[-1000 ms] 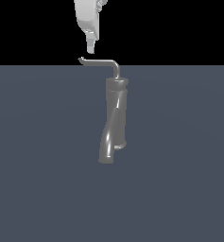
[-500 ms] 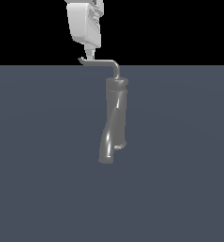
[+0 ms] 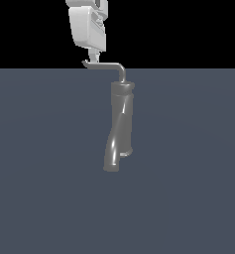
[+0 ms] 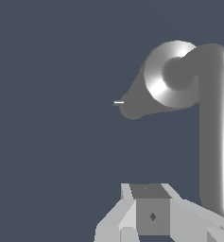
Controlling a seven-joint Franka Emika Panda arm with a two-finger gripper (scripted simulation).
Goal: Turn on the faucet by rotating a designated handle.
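The faucet (image 3: 122, 116) stands on the grey floor, an upright glossy cylinder with a thick curved spout tube (image 3: 112, 154) running down. The handle (image 3: 105, 65), a thin L-shaped rod with a small upturned tip, reaches from the body's top toward the exterior view's left. My gripper (image 3: 94, 54) hangs just above the handle's tip end, its fingers together with nothing between them. In the wrist view the faucet top (image 4: 172, 73), the spout (image 4: 137, 106) and the handle (image 4: 212, 137) show, with my gripper (image 4: 150, 196) beside the rod.
A flat dark grey floor (image 3: 39, 173) surrounds the faucet, with black background above it.
My gripper has come down a little and shifted slightly toward the exterior view's left, and its hand has turned so it looks wider. The handle and faucet have not moved.
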